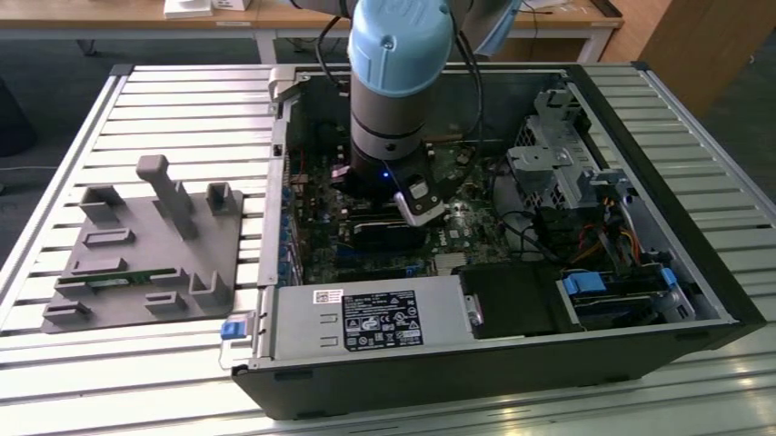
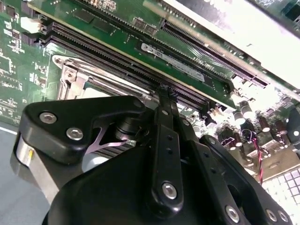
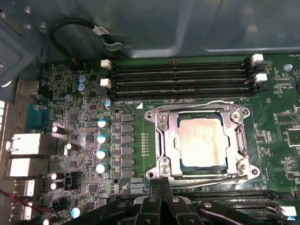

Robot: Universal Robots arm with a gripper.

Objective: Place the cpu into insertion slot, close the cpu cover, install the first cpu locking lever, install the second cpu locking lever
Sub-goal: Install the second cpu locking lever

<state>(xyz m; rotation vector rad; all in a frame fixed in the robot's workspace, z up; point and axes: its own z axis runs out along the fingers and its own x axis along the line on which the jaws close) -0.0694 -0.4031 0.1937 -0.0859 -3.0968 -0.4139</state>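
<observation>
The cpu (image 3: 200,142) lay flat in the insertion slot (image 3: 202,140), its silver-grey face showing through the window of the cpu cover (image 3: 171,140), which was folded down over it. Thin wire levers (image 3: 206,104) ran along the sides of the cover, one along the edge facing the memory slots (image 3: 180,75) and one along the opposite edge; whether they were hooked down could not be told. The slot sat on the green circuit board (image 3: 276,140), between two banks of long black memory slots.

The gripper (image 3: 161,183) stood just beside the slot, at the cover's edge away from the first bank of memory slots. In the first wrist view its two black fingers (image 3: 155,190) were pressed together with no gap between them, and nothing was held. The tips were close to the wire lever on that edge; contact could not be confirmed. In the second wrist view the closed fingers (image 2: 165,131) pointed down near a memory slot beside the metal frame of the cover (image 2: 75,77).

In the exterior view the arm (image 1: 391,91) reached straight down into the open computer case (image 1: 679,272), which lay on a slatted table (image 1: 182,100). Well away from the slot, outside the case on the exterior view's left, a grey holder tray (image 1: 145,245) rested on the table.
</observation>
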